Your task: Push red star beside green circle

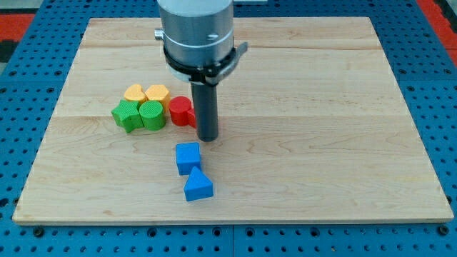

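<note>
Start at the far left of your end effector. There sits a green star (126,115), and touching its right side is the green circle (151,114). Just above those two sit a yellow block (133,93) and a yellow hexagon-like block (157,93).

Next comes a red block (181,111), close to the green circle's right side; I cannot tell if they touch. It looks round from here, so it may not be the star.

Then comes your end effector, the dark rod. My tip (207,138) rests on the surface (321,143). It is a plain rod with no jaws, so it cannot open or close, and it holds nothing.

The rod hides most of another red block (218,123). Only slivers of red peek out on both sides. That is likely the red star, but its shape is hard to make out.

To do this step well, I think you should get the tip to the red star's right side, then push it slowly to the left. Go gently, so you don't bump the green circle away.

Below the tip sit a blue cube (188,157) and a blue wedge-like block (198,186). Keep clear of them.
</note>
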Controlling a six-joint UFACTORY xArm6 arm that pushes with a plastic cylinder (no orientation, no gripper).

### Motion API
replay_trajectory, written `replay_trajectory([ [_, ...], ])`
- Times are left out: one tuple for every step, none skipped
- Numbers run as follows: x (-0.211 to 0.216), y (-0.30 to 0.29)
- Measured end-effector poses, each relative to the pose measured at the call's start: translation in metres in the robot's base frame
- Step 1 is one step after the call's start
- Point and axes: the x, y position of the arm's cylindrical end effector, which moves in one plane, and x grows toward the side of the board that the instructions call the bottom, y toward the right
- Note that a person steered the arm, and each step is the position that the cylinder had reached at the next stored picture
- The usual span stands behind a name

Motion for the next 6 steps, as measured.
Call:
replay_trajectory([
  [-0.001,0.000],
  [-0.001,-0.003],
  [-0.010,0.052],
  [-0.030,0.027],
  [-0.030,-0.012],
  [-0.030,-0.033],
])
